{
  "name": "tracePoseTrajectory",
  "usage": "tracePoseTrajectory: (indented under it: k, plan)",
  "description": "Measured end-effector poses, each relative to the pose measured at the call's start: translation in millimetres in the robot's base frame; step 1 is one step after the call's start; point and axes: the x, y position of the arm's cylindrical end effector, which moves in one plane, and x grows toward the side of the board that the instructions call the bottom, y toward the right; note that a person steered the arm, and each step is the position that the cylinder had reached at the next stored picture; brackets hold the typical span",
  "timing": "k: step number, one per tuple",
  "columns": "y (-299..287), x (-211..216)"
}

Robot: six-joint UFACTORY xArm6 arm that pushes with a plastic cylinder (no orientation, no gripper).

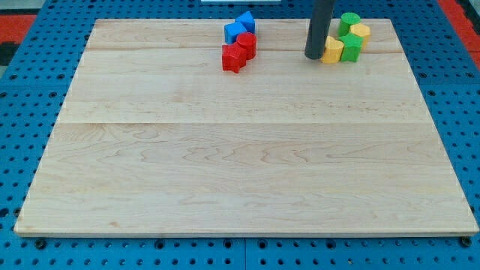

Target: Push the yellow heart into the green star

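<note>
My tip (314,56) rests on the board near the view's top right, right against the left side of a yellow block (333,50) that looks like the heart. That block touches a green star-like block (351,46) on its right. A second yellow block (361,31) sits just above the green star, and a round green block (349,20) lies above and left of it. These four blocks form one tight cluster. The rod hides part of the board behind it.
A red block (234,57) and a second red block (247,43) sit together at the top centre. A blue cube (235,31) and another blue block (246,21) lie just above them. The wooden board (240,165) lies on a blue pegboard.
</note>
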Motion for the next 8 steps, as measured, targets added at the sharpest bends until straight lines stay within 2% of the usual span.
tracePoseTrajectory:
  k: [1, 3, 6, 8]
  plan:
    - [8, -6]
    - [9, 21]
    - [13, -6]
    - [-23, -67]
